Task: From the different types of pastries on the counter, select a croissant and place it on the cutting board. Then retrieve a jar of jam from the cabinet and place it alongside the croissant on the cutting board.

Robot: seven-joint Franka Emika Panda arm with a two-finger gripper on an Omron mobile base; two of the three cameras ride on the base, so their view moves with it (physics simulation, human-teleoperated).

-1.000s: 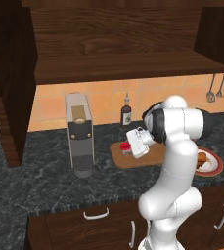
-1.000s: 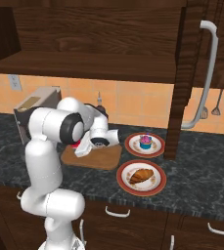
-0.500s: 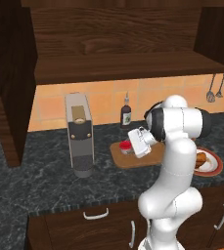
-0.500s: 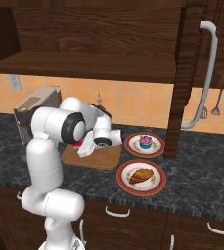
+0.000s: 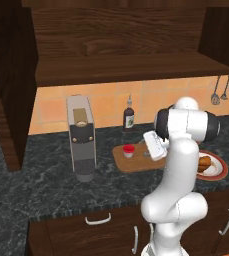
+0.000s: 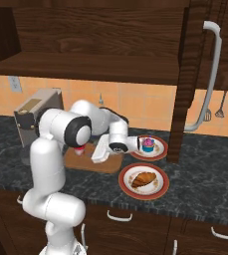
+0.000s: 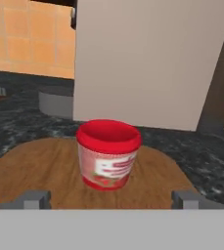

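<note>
The red jar of jam (image 7: 108,154) stands upright on the light-brown cutting board (image 7: 30,168), free of any grip. My gripper (image 7: 109,200) is open, its fingertips (image 7: 35,199) well apart and short of the jar. From the left base the jar (image 5: 128,150) sits at the board's (image 5: 138,164) left part, with the gripper (image 5: 148,150) just to its right. The golden-brown croissant (image 6: 144,178) lies on a red-rimmed plate (image 6: 158,190) right of the board, also seen as croissant (image 5: 203,163). The pink and blue cupcake (image 6: 147,144) sits on the far plate.
A grey coffee machine (image 5: 81,137) stands left of the board, a tall dark bottle (image 5: 129,115) behind it. The cabinet shelf (image 5: 126,70) hangs overhead. An open cabinet door (image 6: 185,74) with a long handle juts out on the right. Utensils hang on the wall.
The hand has drawn back to the right, away from the jar. The jar stays standing on the cutting board, no longer between the fingers.
</note>
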